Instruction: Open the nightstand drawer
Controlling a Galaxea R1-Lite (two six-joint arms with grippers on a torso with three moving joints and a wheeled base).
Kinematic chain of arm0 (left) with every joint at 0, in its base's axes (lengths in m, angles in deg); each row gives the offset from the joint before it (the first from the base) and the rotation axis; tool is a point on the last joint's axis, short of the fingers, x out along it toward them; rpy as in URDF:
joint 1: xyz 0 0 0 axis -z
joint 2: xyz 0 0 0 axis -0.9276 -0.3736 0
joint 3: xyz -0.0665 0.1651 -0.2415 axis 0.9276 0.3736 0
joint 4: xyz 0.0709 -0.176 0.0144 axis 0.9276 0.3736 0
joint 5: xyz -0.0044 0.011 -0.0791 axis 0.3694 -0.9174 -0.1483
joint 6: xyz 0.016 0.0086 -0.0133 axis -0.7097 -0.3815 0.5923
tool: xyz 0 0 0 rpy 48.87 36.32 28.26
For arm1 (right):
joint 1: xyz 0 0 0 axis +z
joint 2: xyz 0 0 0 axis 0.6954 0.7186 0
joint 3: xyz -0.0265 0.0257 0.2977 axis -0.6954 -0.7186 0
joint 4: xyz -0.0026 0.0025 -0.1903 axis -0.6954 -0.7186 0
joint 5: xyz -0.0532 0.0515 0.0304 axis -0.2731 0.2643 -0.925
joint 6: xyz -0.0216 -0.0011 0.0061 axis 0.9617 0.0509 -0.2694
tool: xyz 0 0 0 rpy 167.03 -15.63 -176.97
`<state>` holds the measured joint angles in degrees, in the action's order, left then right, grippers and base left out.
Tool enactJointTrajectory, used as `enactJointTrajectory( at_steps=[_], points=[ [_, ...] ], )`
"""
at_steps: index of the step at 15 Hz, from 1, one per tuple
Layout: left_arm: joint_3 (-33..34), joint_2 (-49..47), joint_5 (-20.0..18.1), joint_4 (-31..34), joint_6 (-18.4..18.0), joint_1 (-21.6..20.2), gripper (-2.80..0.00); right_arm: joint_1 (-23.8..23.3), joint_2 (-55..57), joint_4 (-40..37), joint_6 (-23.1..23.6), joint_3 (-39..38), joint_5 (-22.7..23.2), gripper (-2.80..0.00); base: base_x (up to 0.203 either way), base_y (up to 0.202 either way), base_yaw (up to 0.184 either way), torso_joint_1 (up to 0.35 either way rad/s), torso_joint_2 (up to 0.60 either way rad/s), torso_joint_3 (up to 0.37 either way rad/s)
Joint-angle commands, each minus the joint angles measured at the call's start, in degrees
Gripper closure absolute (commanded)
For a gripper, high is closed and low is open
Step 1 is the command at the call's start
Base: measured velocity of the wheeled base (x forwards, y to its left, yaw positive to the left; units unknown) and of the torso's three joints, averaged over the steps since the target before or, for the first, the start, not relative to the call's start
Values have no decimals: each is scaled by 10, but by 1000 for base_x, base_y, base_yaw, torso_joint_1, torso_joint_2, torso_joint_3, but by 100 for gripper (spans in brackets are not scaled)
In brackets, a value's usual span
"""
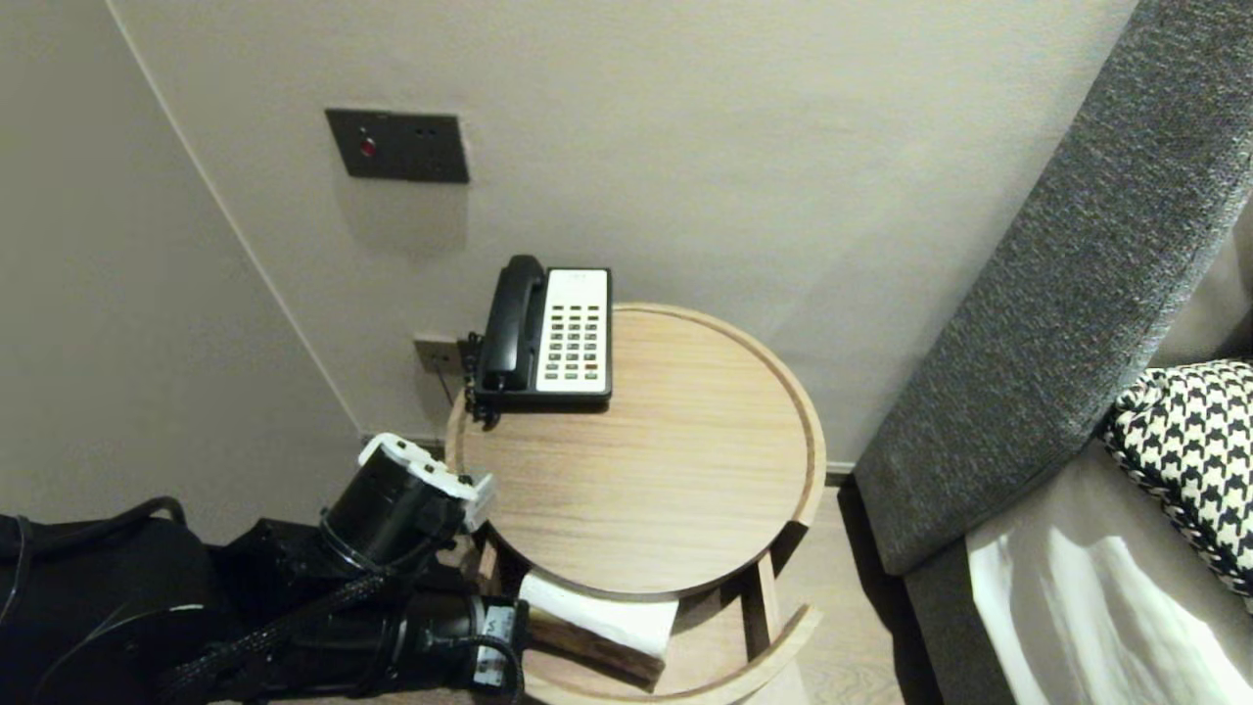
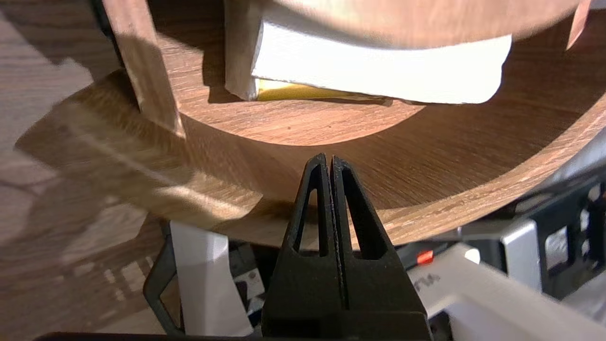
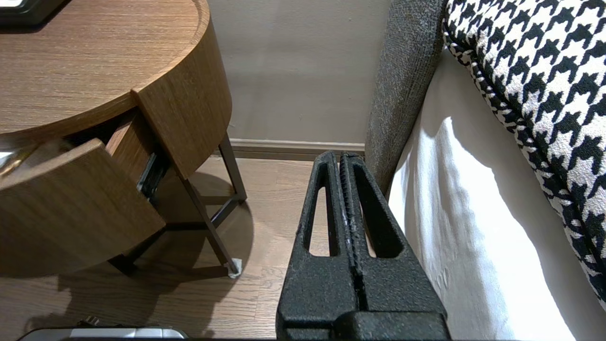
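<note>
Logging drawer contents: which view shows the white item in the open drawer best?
Left wrist view: the white item lies large and close. Head view shows part, under the tabletop; right wrist view shows only a sliver.

Black telephone (image 1: 543, 333) with white keypad (image 1: 576, 343) at the light wood-grain worktop's (image 1: 685, 470) far edge; white block (image 1: 602, 615) in its drawer (image 1: 773, 654); black-and-white houndstooth cushion (image 1: 1189, 460); speckled grey headboard (image 1: 1067, 284).
</note>
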<state>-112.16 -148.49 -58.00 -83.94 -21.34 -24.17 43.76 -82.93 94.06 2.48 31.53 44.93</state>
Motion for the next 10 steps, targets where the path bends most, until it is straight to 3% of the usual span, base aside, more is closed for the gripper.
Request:
enactJointTrajectory(
  at_steps=[1, 10],
  points=[
    [12, 8, 0, 2, 0, 12, 0, 0, 0, 0, 0, -23, 0, 0, 0, 0, 0, 0, 0, 0],
    [65, 43, -1, 4, -16, 61, 0, 0, 0, 0, 0, -23, 0, 0, 0, 0, 0, 0, 0, 0]
  ],
)
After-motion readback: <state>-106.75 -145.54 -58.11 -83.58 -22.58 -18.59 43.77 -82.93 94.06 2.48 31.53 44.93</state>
